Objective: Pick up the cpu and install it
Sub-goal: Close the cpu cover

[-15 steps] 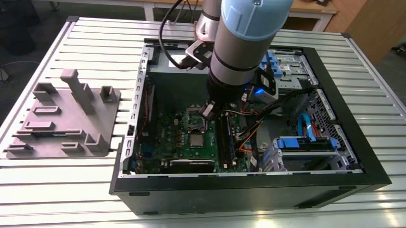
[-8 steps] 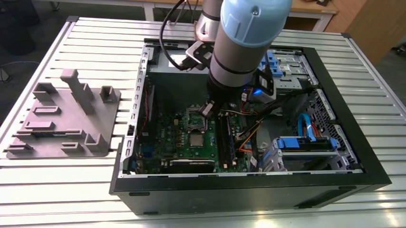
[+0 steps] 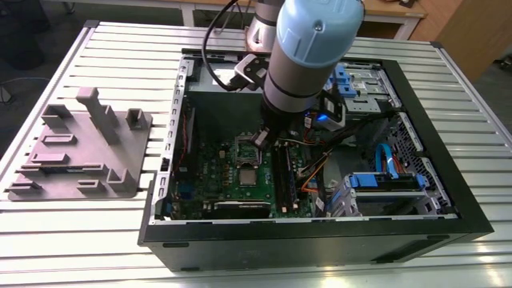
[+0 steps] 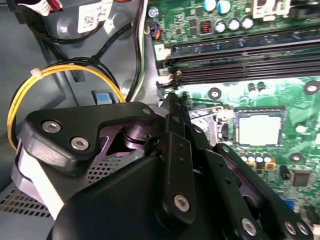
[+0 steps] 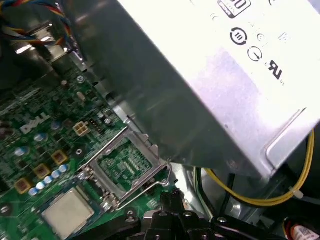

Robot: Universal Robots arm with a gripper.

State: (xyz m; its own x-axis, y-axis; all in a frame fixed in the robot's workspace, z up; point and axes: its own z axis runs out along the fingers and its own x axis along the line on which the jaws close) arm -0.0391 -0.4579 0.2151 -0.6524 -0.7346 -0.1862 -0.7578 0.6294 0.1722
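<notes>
The black two-fingered hand (image 4: 172, 100) has its fingers drawn narrow, tips together, and I can see nothing held between them. In the exterior view the hand (image 3: 260, 141) hangs low inside the open black computer case (image 3: 320, 240), below the arm's pale blue and grey sleeve (image 3: 308, 54).

Just beside the tips in the first wrist view are the thin steel wire lever (image 5: 150, 186) and the hinged metal retention frame (image 5: 131, 161), which stands open. The cpu (image 3: 246, 176), a small flat square with a silvery-grey top, sits in its socket on the green motherboard (image 3: 210, 174), at about six o'clock from the hand in the exterior view. In both wrist views it looks level and square in the socket, so seating seems done and the clamp not yet closed.

My reading is that the work in hand is on the frame and lever. Doing it well means pushing on the lever or frame only, never on the chip's top. The closed tips should move slowly along the hinge arc and stay clear of the long black memory sticks (image 3: 284, 174) at about four o'clock. The silver metal power-supply box (image 5: 210, 90) and the yellow cable (image 4: 20, 95) crowd the wrist, so snagging is a risk.

At nine o'clock from the case, a grey plastic fixture plate (image 3: 80, 156) rests on the slatted metal tabletop (image 3: 120, 48).
</notes>
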